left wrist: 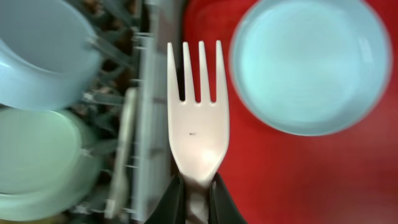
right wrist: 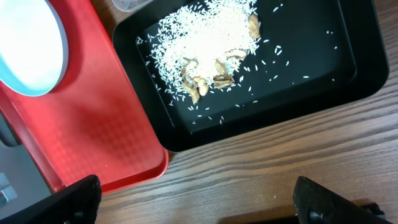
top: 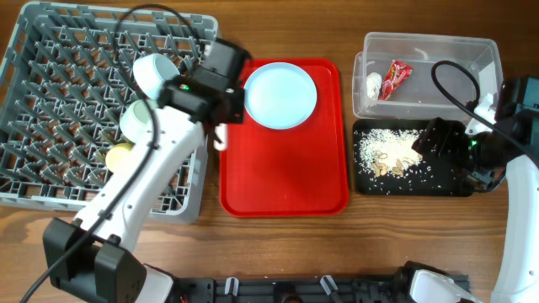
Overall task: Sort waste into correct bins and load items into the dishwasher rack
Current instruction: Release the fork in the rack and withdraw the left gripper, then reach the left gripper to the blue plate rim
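Note:
My left gripper [left wrist: 198,199] is shut on the handle of a white plastic fork [left wrist: 198,118] and holds it over the line where the grey dishwasher rack [top: 50,59] meets the red tray [top: 286,181]. In the overhead view this gripper [top: 221,126] is at the rack's right edge. The light blue bowl [top: 156,71], the light green bowl [top: 137,122] and the yellow cup [top: 118,154] sit in the rack. The pale plate [top: 280,94] lies on the red tray. My right gripper [right wrist: 199,199] is open and empty above the black tray [right wrist: 348,74].
The clear tub [top: 476,50] at the back right holds the red wrapper [top: 396,77] and a white scrap [top: 374,82]. The black tray [top: 450,187] holds rice crumbs [top: 387,150]. A pale long thing [left wrist: 123,149] lies blurred in the rack.

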